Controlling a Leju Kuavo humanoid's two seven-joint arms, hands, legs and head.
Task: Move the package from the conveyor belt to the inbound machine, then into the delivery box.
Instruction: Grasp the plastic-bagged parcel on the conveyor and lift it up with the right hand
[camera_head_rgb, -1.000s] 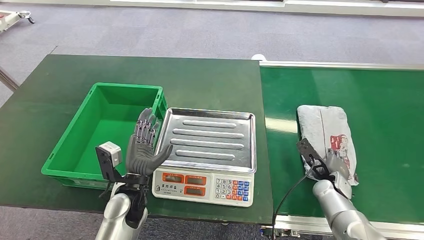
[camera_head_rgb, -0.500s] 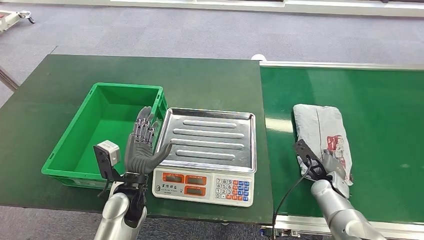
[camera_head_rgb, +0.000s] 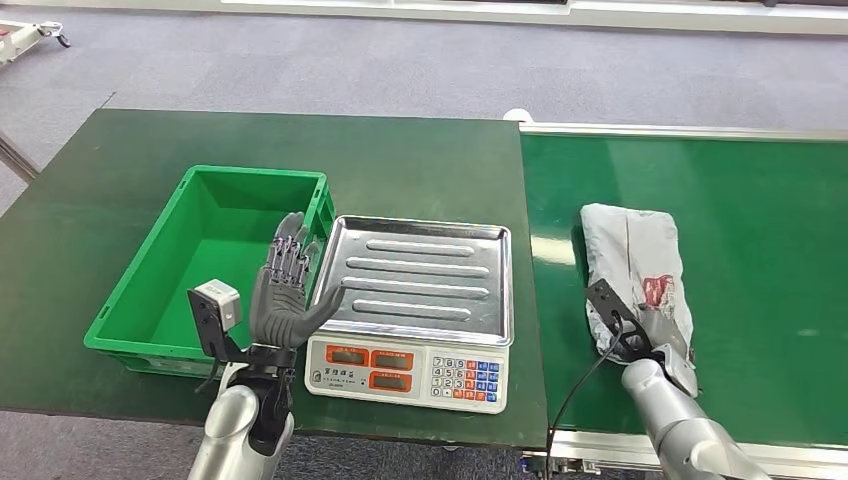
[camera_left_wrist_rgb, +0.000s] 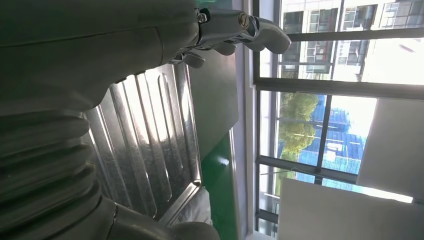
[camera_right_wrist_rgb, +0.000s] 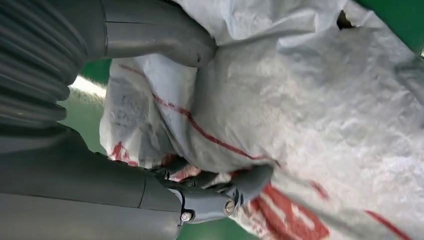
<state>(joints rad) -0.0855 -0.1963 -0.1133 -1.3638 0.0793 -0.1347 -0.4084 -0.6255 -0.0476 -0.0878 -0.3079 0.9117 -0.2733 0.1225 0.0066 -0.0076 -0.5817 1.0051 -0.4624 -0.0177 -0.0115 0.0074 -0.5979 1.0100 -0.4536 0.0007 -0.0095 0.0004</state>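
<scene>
Head view: scale (camera_head_rgb: 415, 305) beside green crate (camera_head_rgb: 215, 262)

the scale's steel tray (camera_head_rgb: 425, 280) lies bare between the green crate (camera_head_rgb: 215, 265) and the conveyor belt (camera_head_rgb: 770, 250). the raised left hand (camera_head_rgb: 285, 295) stands at the tray's crate-side edge, fingers (camera_head_rgb: 290, 245) spread, partly blocking that gap.

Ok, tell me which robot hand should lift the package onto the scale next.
The right robot hand: it already grips the grey package on the conveyor belt. The left robot hand is raised open between the green box and scale.
</scene>
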